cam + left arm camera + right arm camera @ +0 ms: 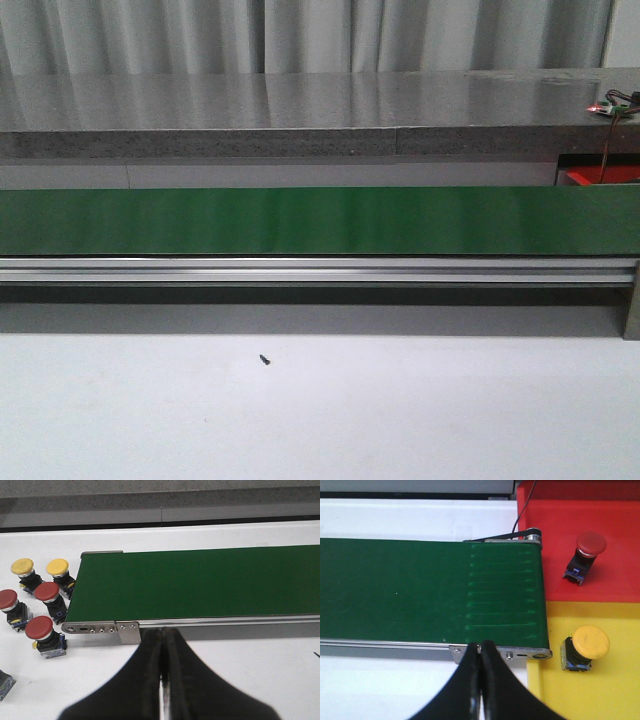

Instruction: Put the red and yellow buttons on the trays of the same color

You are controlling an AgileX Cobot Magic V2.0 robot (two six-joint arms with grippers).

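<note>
Grippers, left (163,652) & right (480,652), hover closed, empty; five buttons wait by belt (200,582). Left should open wide, approach nearest red button (40,628) straight down.

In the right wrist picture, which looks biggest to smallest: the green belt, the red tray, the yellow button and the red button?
1. Green belt
2. Red tray, though partly cut off
3. Yellow button
4. Red button, which sits farther from the camera, so that gap is unsure.

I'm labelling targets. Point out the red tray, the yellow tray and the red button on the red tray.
red tray (620,510), right wrist view, bare floor.
yellow tray (620,695), right wrist view, bare floor.
red button (590,542), right wrist view, cap.
</note>
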